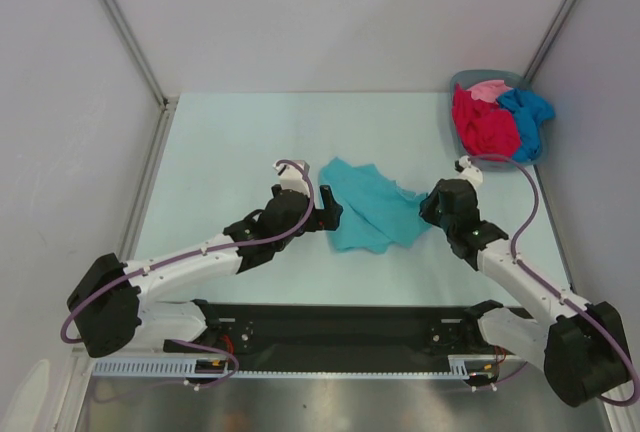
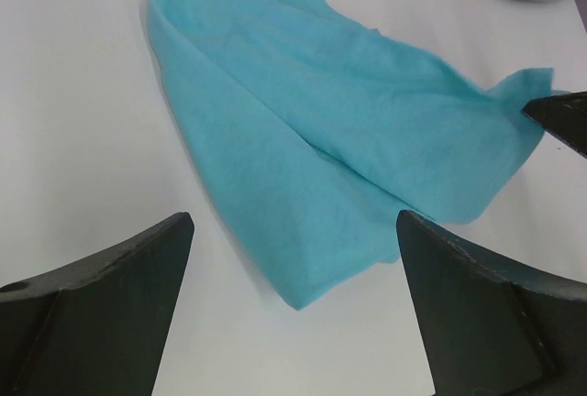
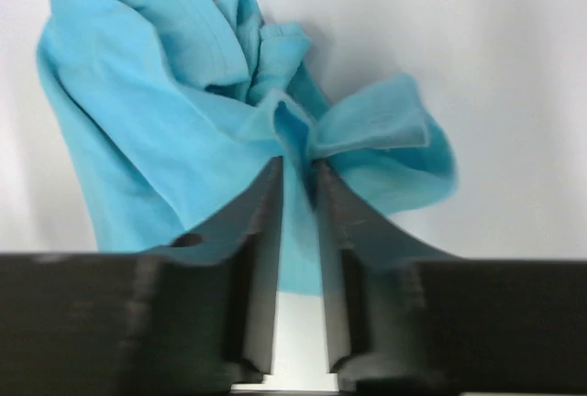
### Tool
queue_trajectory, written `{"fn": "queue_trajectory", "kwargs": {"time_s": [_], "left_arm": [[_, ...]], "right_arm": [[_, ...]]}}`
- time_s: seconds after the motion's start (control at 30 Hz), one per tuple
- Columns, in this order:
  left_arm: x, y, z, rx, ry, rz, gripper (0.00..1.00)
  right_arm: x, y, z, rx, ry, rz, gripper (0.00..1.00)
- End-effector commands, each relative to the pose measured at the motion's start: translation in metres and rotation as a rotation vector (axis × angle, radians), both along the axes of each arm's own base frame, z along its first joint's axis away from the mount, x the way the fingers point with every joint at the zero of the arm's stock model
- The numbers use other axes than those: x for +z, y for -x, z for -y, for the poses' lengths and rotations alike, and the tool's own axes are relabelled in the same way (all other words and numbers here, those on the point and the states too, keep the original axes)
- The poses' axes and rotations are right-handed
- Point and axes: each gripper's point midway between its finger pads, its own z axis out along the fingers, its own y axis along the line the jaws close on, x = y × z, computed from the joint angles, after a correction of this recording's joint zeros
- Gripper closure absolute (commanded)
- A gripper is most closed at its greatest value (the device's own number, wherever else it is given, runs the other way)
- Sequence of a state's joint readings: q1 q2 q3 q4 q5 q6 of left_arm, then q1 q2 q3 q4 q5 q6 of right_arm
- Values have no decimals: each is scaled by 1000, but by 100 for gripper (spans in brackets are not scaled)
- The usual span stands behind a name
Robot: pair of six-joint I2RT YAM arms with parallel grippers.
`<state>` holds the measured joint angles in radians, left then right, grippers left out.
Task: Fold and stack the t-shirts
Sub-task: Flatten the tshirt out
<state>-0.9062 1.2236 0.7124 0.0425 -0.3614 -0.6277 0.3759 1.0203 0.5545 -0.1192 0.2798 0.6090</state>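
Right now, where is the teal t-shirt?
Top view: the teal t-shirt lies centrally between the arms, the open left fingers just off its left edge and the right fingers pinching its bunched right edge. The basket sits far right.

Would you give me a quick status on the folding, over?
Left gripper open, by the teal t-shirt. Right gripper pinching its edge. Remaining tees in the basket. Nothing blocking the shirt.

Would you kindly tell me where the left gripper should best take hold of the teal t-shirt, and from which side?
Probably the corner of the teal t-shirt nearest the open left gripper, approached from the left, low over the table. That corner lies flat and free, pointing at it, while the right gripper pinches the bunched opposite edge.
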Motion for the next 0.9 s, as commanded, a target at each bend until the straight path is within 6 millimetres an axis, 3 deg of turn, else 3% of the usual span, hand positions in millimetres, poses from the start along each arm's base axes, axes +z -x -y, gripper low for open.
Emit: {"fn": "queue_trajectory", "kwargs": {"time_s": [0.0, 0.1, 0.37, 0.43, 0.47, 0.5, 0.63, 0.73, 0.77, 0.87], "left_arm": [[19, -1, 4, -7, 46, 44, 0], [19, 0, 3, -4, 46, 44, 0], [19, -1, 3, -3, 45, 45, 0], [19, -1, 3, -4, 44, 44, 0], [19, -1, 3, -5, 44, 45, 0], [19, -1, 3, -4, 43, 46, 0], [20, -1, 2, -2, 44, 47, 0], [20, -1, 2, -2, 45, 47, 0], [21, -1, 2, -2, 48, 48, 0], [22, 0, 2, -2, 48, 50, 0]], "right_arm": [[-6, 0, 0, -6, -3, -11, 72], [-12, 1, -2, -3, -16, -19, 63], [-9, -1, -2, -2, -22, -6, 65], [-8, -3, -2, -6, -22, -1, 78], [-8, -4, -1, -11, -20, 0, 94], [-10, -5, 0, -18, -16, -3, 100], [-9, -11, 1, -36, -3, 7, 100], [8, -22, 0, -40, -5, 46, 100], [25, -31, -1, -45, -6, 80, 100], [50, -46, 3, -57, 10, 119, 100]]}}
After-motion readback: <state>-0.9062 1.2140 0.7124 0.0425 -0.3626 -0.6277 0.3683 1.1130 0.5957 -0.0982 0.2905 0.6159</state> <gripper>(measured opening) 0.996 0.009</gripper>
